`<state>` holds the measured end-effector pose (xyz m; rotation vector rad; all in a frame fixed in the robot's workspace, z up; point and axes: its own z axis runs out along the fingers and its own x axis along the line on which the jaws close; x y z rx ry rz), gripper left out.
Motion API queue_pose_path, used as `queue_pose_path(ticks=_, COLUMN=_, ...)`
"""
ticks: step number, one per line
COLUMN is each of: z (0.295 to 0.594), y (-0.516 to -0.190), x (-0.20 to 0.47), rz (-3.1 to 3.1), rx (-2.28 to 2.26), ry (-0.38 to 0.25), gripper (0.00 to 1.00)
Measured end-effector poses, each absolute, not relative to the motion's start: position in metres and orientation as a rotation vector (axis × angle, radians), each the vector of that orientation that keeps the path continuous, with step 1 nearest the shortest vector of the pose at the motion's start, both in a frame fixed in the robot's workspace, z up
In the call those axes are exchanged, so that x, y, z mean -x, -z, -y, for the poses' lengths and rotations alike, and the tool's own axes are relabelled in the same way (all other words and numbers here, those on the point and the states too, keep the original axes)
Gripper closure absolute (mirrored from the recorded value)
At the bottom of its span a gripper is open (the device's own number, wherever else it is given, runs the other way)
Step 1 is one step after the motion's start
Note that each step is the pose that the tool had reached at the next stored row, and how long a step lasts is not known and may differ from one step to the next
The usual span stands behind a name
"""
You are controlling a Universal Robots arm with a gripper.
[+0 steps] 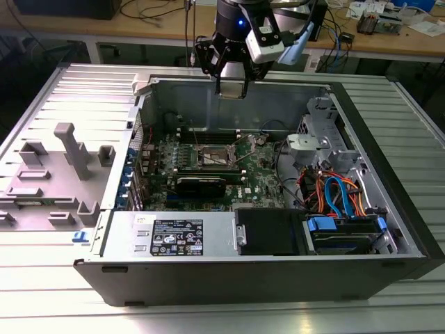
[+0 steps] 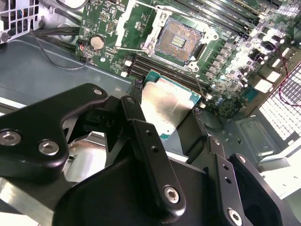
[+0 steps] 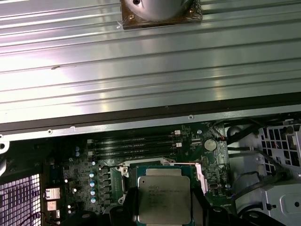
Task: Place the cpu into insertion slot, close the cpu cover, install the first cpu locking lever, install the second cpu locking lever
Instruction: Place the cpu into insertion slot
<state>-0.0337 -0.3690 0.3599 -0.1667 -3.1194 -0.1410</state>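
Observation:
My gripper (image 1: 231, 89) hangs over the open computer case's back wall, above the green motherboard (image 1: 261, 174). It is shut on the cpu (image 2: 167, 106), a flat square chip with a dull silver top, held by two opposite edges between the black fingers (image 2: 141, 127). In the first wrist view the cpu (image 3: 163, 197) covers most of the socket below it. The insertion slot (image 2: 181, 40) lies bare, with a dark pin field and a silvery rim. The cpu cover (image 2: 127, 21) is swung back beside it. In the exterior view the insertion slot (image 1: 215, 156) sits well below the gripper.
Long black memory slots (image 3: 134, 146) run alongside the socket. A black card (image 1: 200, 184) and a power supply (image 1: 174, 236) lie toward the case front. Orange and blue cables (image 1: 334, 195) and a drive cage (image 1: 320, 132) fill the exterior view's right. A grey fixture (image 1: 69, 156) stands outside.

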Motion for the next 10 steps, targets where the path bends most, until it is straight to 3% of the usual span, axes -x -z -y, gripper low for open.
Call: queue_pose_path(ticks=10, z=0.3690, y=-0.3599, x=0.0337, rz=3.119, rx=0.179, ry=0.141, gripper=0.45)
